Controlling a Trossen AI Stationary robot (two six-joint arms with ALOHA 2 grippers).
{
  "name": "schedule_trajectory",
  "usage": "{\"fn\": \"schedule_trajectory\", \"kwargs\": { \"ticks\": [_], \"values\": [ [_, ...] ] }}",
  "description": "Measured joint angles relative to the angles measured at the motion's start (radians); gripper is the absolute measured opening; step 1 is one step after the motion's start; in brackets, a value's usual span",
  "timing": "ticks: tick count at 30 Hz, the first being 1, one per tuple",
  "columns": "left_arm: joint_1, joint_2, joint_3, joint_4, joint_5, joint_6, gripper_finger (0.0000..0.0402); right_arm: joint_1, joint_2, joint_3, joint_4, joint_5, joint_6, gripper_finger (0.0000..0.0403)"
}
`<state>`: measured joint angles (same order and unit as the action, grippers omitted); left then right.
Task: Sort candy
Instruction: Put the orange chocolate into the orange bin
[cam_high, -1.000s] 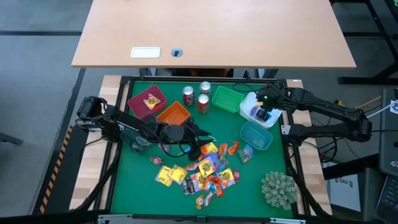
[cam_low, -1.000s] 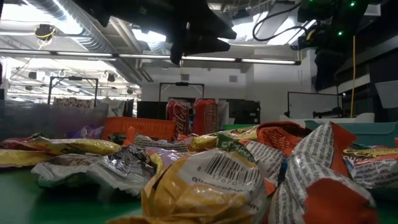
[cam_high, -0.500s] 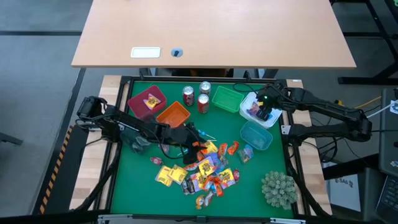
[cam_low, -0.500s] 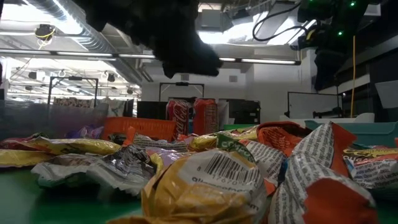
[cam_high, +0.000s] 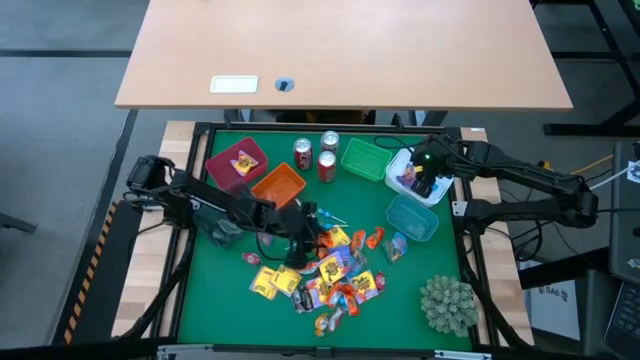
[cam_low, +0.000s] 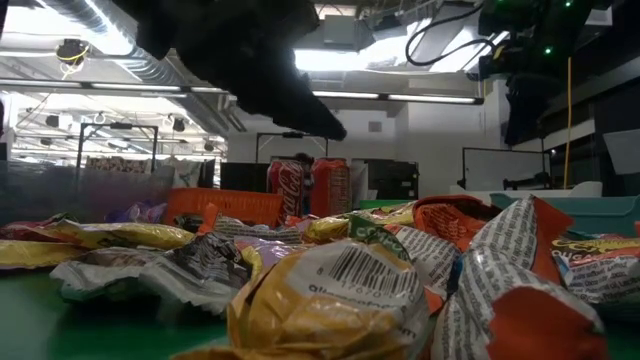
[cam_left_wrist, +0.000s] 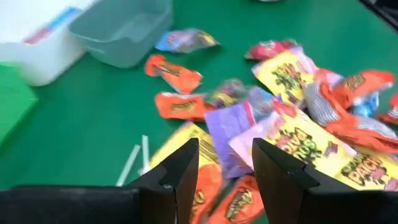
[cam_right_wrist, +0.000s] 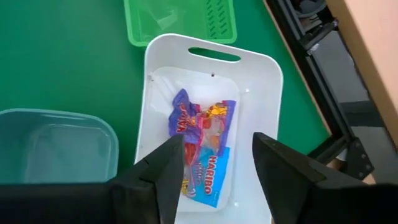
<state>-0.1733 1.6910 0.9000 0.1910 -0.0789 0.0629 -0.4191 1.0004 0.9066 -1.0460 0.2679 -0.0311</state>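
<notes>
High view: left hand (cam_high: 308, 238), parted, empty, at candy pile (cam_high: 335, 275) edge.

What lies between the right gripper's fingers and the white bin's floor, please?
Nothing but air: the right gripper hovers open above the Haribo packets in the white bin, per its wrist view.

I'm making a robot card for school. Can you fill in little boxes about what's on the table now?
left tool: open, above the candy pile
right tool: open, over the white bin
white bin contents: Haribo bags
other bins: red, orange, green, clear blue
also there: three soda cans, spiky plant ball
</notes>
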Motion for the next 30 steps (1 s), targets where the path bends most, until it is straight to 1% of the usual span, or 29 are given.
{"fn": "schedule_trajectory", "kwargs": {
  "ticks": [7, 12, 30],
  "values": [
    [0.0, 0.095, 0.0, 0.002, 0.021, 0.003, 0.014, 0.0, 0.0, 0.0, 0.005, -0.018, 0.0, 0.0188],
    [0.001, 0.137, 0.0, -0.021, 0.023, 0.002, 0.014, 0.0, 0.0, 0.0, 0.005, -0.019, 0.0, 0.0188],
    [-0.001, 0.139, 0.003, -0.168, 0.054, 0.002, 0.0137, 0.0, 0.0, 0.0, 0.005, -0.021, 0.0, 0.0188]
  ]
}}
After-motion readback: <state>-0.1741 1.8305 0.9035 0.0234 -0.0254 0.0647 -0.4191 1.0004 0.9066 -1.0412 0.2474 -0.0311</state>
